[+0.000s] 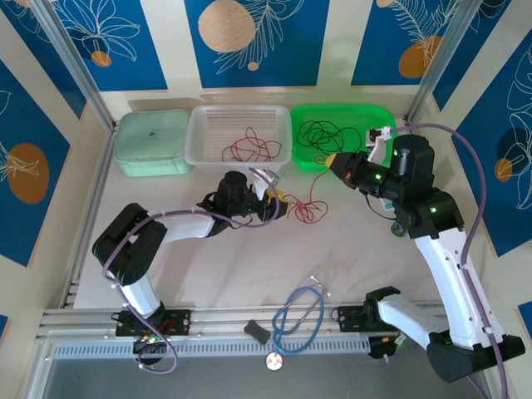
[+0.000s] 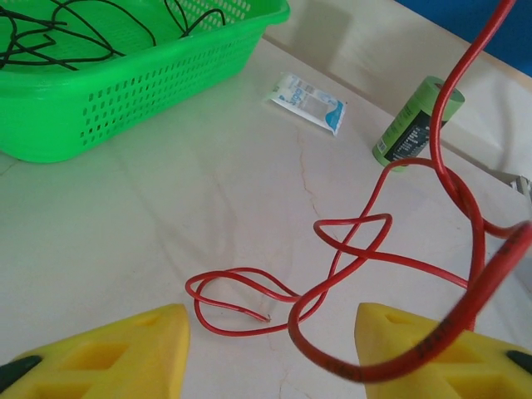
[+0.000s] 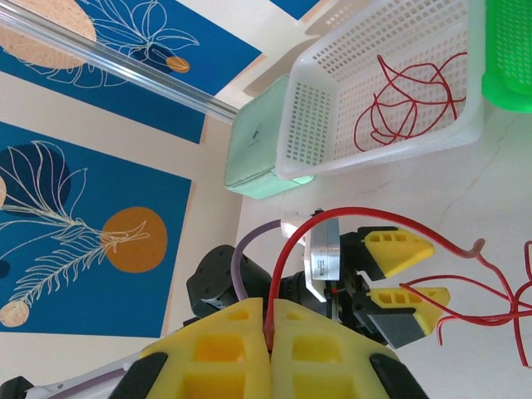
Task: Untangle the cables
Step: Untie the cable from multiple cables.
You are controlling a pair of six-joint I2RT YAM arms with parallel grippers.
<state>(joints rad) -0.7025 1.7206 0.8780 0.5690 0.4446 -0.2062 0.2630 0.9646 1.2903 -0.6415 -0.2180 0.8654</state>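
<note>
A red cable (image 1: 309,212) lies in loose loops (image 2: 332,249) on the table in front of the baskets. My right gripper (image 3: 270,309) is shut on one end of it and hovers by the green basket's near rim (image 1: 331,160). From there the cable arcs over to my left gripper (image 3: 432,270). My left gripper (image 2: 270,357) is open just above the loops (image 1: 281,208), and a blurred strand crosses its right fingertip (image 2: 440,349). More red cable (image 1: 249,150) lies in the white basket (image 1: 199,154). Black cable (image 1: 324,135) lies in the green basket (image 1: 378,116).
A mint lidded box (image 1: 152,141) stands left of the white basket. A green cylinder (image 2: 416,125) and a small sachet (image 2: 309,101) sit on the table beyond the loops. A thick blue looped tube (image 1: 299,320) lies at the near edge between the arm bases.
</note>
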